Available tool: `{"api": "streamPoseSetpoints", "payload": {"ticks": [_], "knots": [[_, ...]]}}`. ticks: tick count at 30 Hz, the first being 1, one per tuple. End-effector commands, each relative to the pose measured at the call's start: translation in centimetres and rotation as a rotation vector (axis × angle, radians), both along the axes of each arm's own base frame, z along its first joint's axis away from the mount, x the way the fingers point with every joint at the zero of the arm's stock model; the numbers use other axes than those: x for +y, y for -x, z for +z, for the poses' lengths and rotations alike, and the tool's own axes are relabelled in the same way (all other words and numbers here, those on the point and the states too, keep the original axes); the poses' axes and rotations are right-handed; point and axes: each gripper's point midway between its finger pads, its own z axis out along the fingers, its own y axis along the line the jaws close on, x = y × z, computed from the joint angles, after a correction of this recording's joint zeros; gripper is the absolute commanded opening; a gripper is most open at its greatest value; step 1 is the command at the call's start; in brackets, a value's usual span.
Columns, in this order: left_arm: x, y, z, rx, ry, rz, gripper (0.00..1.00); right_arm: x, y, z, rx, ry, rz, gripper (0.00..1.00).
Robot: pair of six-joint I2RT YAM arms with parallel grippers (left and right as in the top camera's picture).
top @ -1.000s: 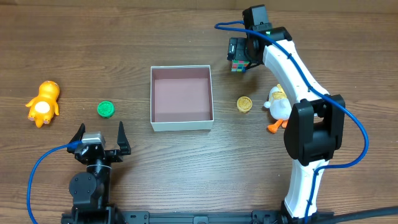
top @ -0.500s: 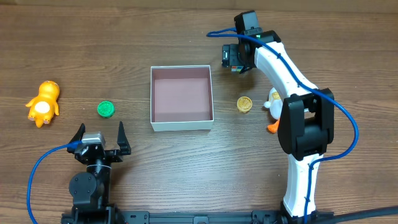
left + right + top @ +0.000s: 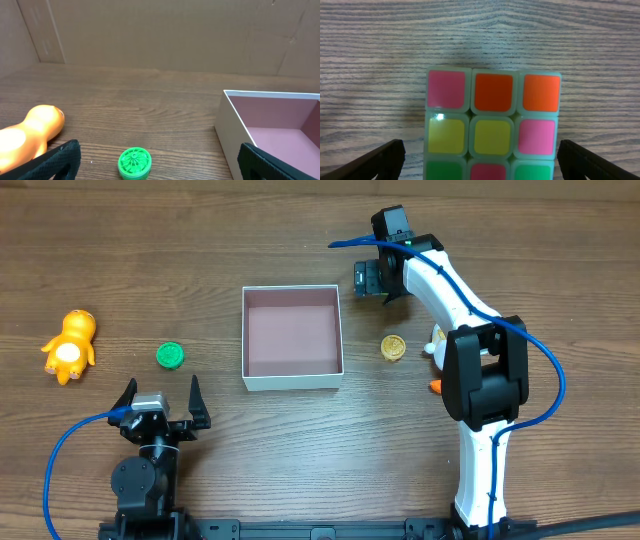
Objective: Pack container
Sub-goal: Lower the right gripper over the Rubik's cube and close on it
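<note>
The wooden table (image 3: 300, 470) carried every item listed below; all positions are referenced to the container.

1. Right arm (image 3: 480, 380): rose from the near table edge and passed to the right of the container. It reached to a point beyond the container's far right corner.
2. Container (image 3: 292, 381): a shallow square box with white walls and a pink-brown floor. It sat upright near the table centre with nothing inside. In the left wrist view its far left corner (image 3: 232, 135) appeared at the right of the frame.
3. Left gripper (image 3: 162, 384): positioned nearer the robot than the container and to its left. The fingers were spread wide and nothing lay between them.
4. Right gripper (image 3: 372, 278): just beyond the container's far right corner and pointed down at the table. The fingers were spread as wide as those of the left gripper, with the cube (image 3: 492, 135) between them. Bare wood showed between one finger and the cube. Contact on the other side could not be judged.
5. Orange toy (image 3: 68, 345): well to the left of the container, lying flat.
6. White and orange toy (image 3: 437, 338): right of the container and mostly hidden behind the right arm.
7. Cube: a coloured puzzle cube, apart from the container.
8. Green cap (image 3: 170, 356): left of the container, between it and the orange toy.
9. Yellow disc (image 3: 392, 347): near the container's right wall but not touching it.
</note>
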Motion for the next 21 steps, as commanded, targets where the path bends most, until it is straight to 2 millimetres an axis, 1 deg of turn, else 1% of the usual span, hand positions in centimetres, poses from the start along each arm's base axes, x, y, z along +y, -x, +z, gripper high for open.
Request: {"api": "streamPoseSetpoints", "payload": {"ticks": [1,5,14,16,19,21], "knots": [[0.2,0.0,0.1,-0.005,-0.023,0.009,1.00,-0.1,-0.9,0.7,-0.034,0.006,-0.004,0.99],[0.2,0.0,0.1,-0.005,-0.023,0.009,1.00,0.0,-1.3,0.8,-0.050,0.001,-0.004,0.91],[0.2,0.0,0.1,-0.005,-0.023,0.009,1.00,0.1,-1.9,1.1,-0.076,-0.001,-0.006,0.89],[0.2,0.0,0.1,-0.005,-0.023,0.009,1.00,-0.1,-2.0,1.2,-0.082,0.010,-0.012,0.85],[0.2,0.0,0.1,-0.005,-0.023,0.009,1.00,-0.2,-2.0,1.2,-0.084,0.011,-0.012,0.75],[0.2,0.0,0.1,-0.005,-0.023,0.009,1.00,-0.2,-2.0,1.2,-0.083,0.011,-0.013,0.72]]}}
